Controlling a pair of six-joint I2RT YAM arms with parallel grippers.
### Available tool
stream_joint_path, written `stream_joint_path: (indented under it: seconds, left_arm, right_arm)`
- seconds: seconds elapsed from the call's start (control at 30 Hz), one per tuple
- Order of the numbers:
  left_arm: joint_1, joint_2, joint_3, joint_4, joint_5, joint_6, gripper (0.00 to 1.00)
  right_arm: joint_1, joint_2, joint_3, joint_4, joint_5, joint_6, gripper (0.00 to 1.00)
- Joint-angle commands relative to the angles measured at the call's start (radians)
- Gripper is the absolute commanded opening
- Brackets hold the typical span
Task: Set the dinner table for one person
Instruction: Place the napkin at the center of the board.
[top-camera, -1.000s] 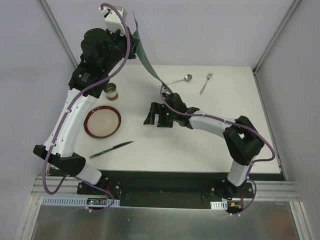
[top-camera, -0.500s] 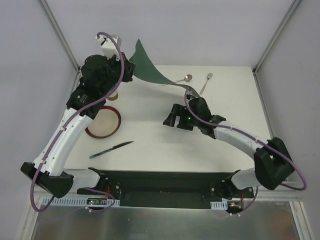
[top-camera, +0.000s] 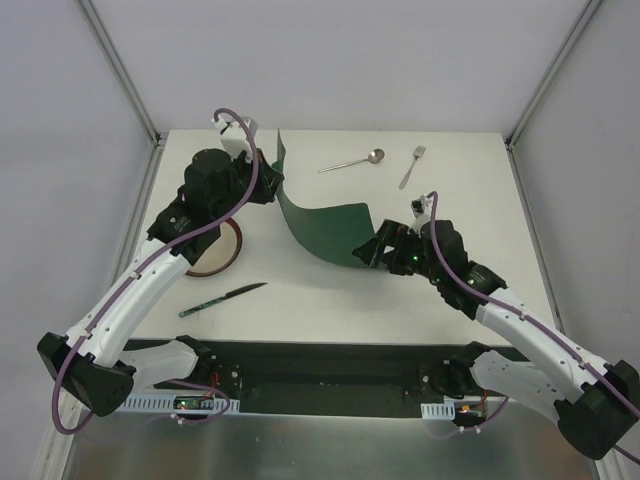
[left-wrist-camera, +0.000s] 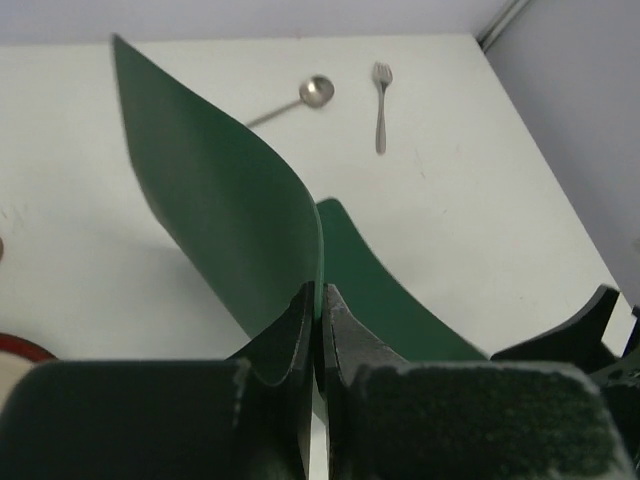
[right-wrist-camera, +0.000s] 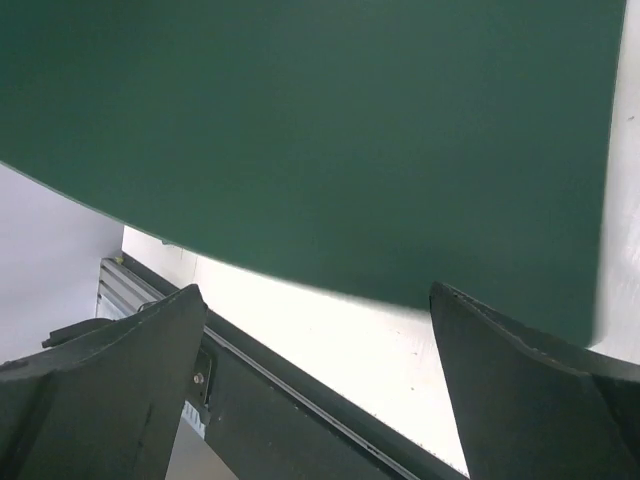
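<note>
— How far along is the setting?

— Barely begun, I'd judge. The left pincer (left-wrist-camera: 318, 300) is pressed together on one edge of the green placemat (top-camera: 325, 225), holding that edge up so the sheet stands in a curve. The opposite end lies on the dinner table (top-camera: 470, 200), which spreads out beneath both pincers.

— And the right pincer (right-wrist-camera: 315, 290)?

— Spread wide. In its wrist view both fingers stand apart with the placemat's low end just ahead of them; nothing is pinched. Whether a finger brushes the sheet I cannot tell.

— So the mat is not flat yet.

— No. Only the part nearest the right pincer is down; the rest rises toward the left pincer. Laying it flat looks like the step in hand.

— What about the tableware?

— None of it is in place. The spoon (top-camera: 352, 161) and fork (top-camera: 411, 167) lie beyond the left pincer, well apart from the mat, on bare table. The red-rimmed plate (top-camera: 222, 252) sits just beside the left pincer on its outer side, partly hidden by the arm. The knife (top-camera: 222, 298) lies nearer the bases than either pincer.

— So what is left?

— By my reckoning, flattening the mat, then bringing the plate, knife, fork and spoon onto or around it.
</note>
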Motion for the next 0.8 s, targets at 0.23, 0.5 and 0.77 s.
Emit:
stream_joint_path:
  seconds: [0.23,0.5,0.77]
  left_arm:
    - [-0.138,-0.072,-0.202,0.058,-0.101,-0.101,0.0]
    - [-0.242,-0.135,-0.297,0.052,-0.227,-0.135,0.0]
    - [-0.328,-0.111,-0.349,0.049,-0.302,-0.204,0.0]
  right_arm:
    - [0.001,-0.125,0.005,-0.057,0.046,0.013,0.96]
    - [0.0,-0.073,0.017,-0.031,0.04,-0.001,0.96]
    - [-0.002,-0.088,0.025,-0.028,0.037,0.005,0.96]
